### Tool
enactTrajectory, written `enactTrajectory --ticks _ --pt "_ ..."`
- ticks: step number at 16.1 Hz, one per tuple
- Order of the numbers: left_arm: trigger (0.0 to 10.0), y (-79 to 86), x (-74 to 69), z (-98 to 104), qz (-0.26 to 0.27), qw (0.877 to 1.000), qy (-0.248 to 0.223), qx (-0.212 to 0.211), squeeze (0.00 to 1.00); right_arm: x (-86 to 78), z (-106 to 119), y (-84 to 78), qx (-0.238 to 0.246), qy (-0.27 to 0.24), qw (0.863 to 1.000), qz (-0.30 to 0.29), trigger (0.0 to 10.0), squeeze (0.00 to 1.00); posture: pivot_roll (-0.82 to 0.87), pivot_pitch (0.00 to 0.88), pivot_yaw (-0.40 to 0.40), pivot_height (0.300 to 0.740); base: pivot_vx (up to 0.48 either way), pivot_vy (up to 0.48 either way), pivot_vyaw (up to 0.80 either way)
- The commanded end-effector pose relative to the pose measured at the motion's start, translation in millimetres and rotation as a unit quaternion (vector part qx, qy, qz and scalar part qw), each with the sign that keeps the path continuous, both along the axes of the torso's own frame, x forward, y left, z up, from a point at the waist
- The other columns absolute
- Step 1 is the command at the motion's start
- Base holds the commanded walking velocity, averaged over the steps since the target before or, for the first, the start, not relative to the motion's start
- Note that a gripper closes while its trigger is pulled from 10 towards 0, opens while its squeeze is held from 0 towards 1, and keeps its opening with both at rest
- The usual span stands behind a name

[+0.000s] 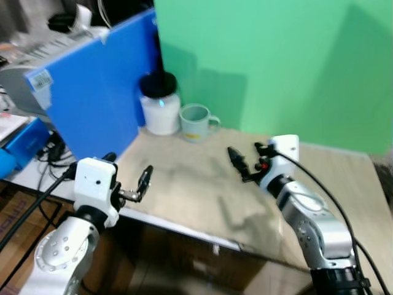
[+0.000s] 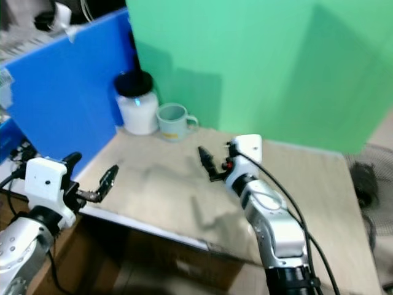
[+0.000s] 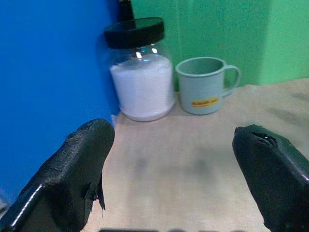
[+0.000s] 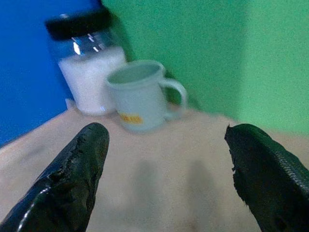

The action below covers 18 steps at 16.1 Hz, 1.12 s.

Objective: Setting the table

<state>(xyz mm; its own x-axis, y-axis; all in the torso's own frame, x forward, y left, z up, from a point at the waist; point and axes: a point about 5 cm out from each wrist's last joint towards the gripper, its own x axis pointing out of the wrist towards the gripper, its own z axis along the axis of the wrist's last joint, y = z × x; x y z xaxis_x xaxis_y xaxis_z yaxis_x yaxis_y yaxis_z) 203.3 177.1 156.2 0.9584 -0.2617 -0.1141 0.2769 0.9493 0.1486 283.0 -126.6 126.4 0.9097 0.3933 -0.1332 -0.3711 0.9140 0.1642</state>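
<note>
From the head cameras you see a beige table (image 1: 184, 184) with a pale green mug (image 1: 198, 122) standing at its far edge, just beside a glass jar (image 1: 159, 103) with a black lid, against a blue panel (image 1: 92, 86) and a green backdrop (image 1: 276, 61). Your left gripper (image 1: 126, 178) hovers at the near left edge of the table, your right gripper (image 1: 245, 161) over the middle, well short of the mug. In the left wrist view your fingers (image 3: 72, 179) stand wide apart, framing jar (image 3: 140, 77) and mug (image 3: 205, 86) ahead. In the right wrist view the fingers (image 4: 72, 179) are likewise spread wide, with the mug (image 4: 140, 94) between them, further off, handle toward the backdrop.
</note>
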Motion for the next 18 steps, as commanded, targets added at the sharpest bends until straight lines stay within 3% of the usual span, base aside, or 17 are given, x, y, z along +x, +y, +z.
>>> enactTrajectory --ticks 1,2,3,4,6,12,14,18 --pt "10.0 2.4 1.6 -2 -0.009 1.0 0.007 0.004 0.0 4.8 7 10.9 -0.001 -0.02 1.0 0.019 10.0 0.0 0.04 0.0 0.018 0.74 0.296 0.0 0.0" --pt "10.0 1.2 2.5 -4 -0.033 0.999 0.016 0.001 0.0 11.8 11 10.4 0.0 -0.037 0.999 0.018 10.0 0.0 0.04 0.0 0.018 0.74 0.259 0.0 0.0" --pt "10.0 -0.7 4.6 -5 -0.061 0.998 0.018 0.004 0.0 20.9 15 13.1 0.014 -0.061 0.997 0.052 10.0 0.32 0.03 0.0 0.021 0.74 0.0 0.0 0.0" --pt "10.0 -1.3 6.8 -5 -0.068 0.998 0.019 0.008 0.0 27.5 16 15.3 0.009 -0.071 0.995 0.075 10.0 1.0 0.03 0.0 0.024 0.74 0.0 0.0 0.0" --pt "10.0 -6.1 11.7 -5 -0.097 0.995 0.017 0.015 0.0 49.1 13 22.5 -0.025 -0.08 0.991 0.105 10.0 1.0 0.02 0.0 0.028 0.74 0.0 0.0 0.0" --pt "10.0 -9.1 15.1 0 -0.13 0.991 0.016 0.008 0.0 78.7 10 46.4 -0.07 -0.081 0.982 0.157 10.0 1.0 0.03 0.035 0.018 0.74 0.0 0.0 0.0" --pt "10.0 -9.6 12.6 2 -0.147 0.989 0.02 0.012 0.0 89.5 15 48.3 -0.091 -0.087 0.982 0.138 10.0 1.0 0.03 0.086 0.014 0.74 0.0 0.0 0.0" --pt "10.0 -14.5 5.8 9 -0.188 0.982 0.017 0.007 0.0 100.0 27 45.2 -0.081 -0.104 0.984 0.118 10.0 1.0 0.04 0.157 0.013 0.74 0.0 0.0 0.0"
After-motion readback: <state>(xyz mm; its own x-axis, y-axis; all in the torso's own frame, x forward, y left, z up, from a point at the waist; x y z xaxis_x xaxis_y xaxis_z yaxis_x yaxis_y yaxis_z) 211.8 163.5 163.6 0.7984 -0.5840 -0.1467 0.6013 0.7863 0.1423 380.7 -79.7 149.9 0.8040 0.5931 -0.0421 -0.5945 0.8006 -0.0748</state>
